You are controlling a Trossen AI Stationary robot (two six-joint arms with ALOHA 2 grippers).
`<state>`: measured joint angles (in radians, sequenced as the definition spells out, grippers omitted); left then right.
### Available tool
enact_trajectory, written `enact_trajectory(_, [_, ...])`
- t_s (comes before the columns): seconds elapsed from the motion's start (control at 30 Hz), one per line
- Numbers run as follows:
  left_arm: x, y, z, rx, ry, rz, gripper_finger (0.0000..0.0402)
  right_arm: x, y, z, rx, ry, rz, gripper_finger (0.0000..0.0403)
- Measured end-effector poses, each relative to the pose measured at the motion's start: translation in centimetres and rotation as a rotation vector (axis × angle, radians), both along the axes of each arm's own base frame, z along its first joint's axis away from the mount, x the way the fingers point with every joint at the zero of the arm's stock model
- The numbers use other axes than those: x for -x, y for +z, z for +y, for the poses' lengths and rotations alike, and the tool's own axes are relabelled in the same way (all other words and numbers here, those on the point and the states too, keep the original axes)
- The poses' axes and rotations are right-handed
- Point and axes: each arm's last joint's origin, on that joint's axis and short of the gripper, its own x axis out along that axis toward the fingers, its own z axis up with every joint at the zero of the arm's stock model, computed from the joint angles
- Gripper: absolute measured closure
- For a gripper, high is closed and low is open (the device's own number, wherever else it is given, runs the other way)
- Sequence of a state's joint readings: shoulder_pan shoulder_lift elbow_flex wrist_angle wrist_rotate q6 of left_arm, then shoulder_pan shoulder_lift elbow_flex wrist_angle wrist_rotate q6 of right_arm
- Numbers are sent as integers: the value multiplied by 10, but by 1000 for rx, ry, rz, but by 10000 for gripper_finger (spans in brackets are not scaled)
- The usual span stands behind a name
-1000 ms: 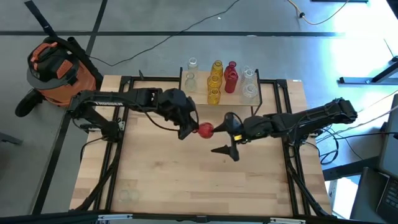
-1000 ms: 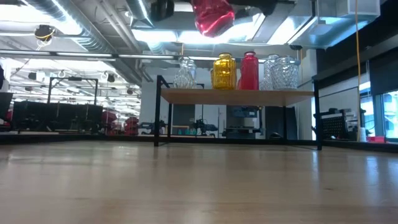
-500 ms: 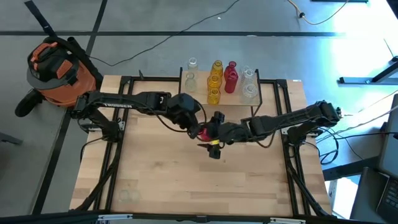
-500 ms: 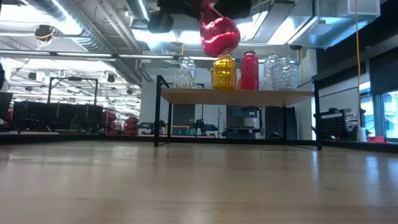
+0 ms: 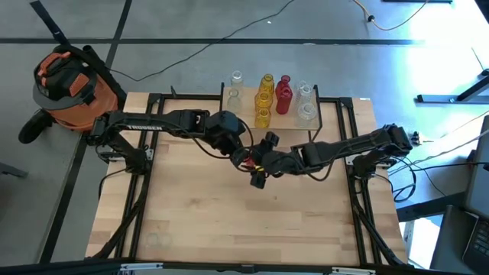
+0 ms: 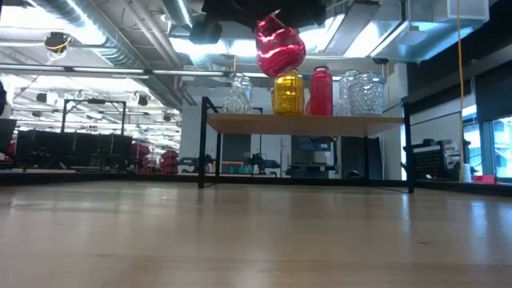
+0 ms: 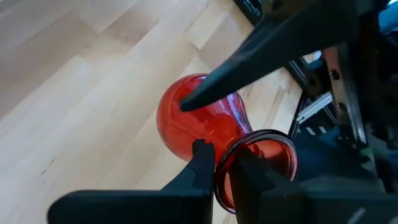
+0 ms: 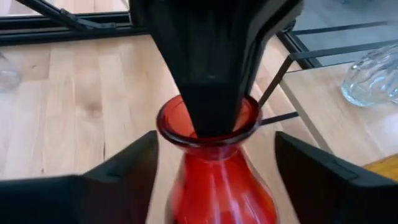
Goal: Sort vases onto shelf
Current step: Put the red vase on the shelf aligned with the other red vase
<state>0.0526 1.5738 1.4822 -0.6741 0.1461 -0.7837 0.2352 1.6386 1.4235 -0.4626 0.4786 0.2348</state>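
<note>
- Two grippers meet over the middle of the table, with one red vase between them, lifted clear of the wood.
- Left gripper is pinched on the rim of the red vase's mouth, one finger inside and one outside.
- Right gripper has its fingers spread on either side of the vase body, not touching the glass in its own wrist view; from the left wrist camera, one right finger tip lies against the round body.
- Toward 12 o'clock from the held vase stands the shelf, at the table's far edge.
- On the shelf: clear vases at its 9 o'clock end, yellow vases and a red one in the middle, more clear ones at its 3 o'clock end.
</note>
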Motion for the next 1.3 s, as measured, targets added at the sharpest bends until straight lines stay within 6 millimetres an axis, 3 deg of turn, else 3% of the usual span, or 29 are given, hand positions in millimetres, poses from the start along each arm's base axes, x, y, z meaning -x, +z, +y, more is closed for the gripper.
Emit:
enact_trajectory(0.33, [0,0,-3,1,-12,6,383,0,1,2,-27,67,13,327])
enact_trajectory(0.83, [-2,2,-8,-64,-110,-39,314,-1,3,3,-94,37,-28,335])
enact_trajectory(1.3, [-1,1,-11,-114,-166,-33,165,0,2,4,-169,14,-37,335])
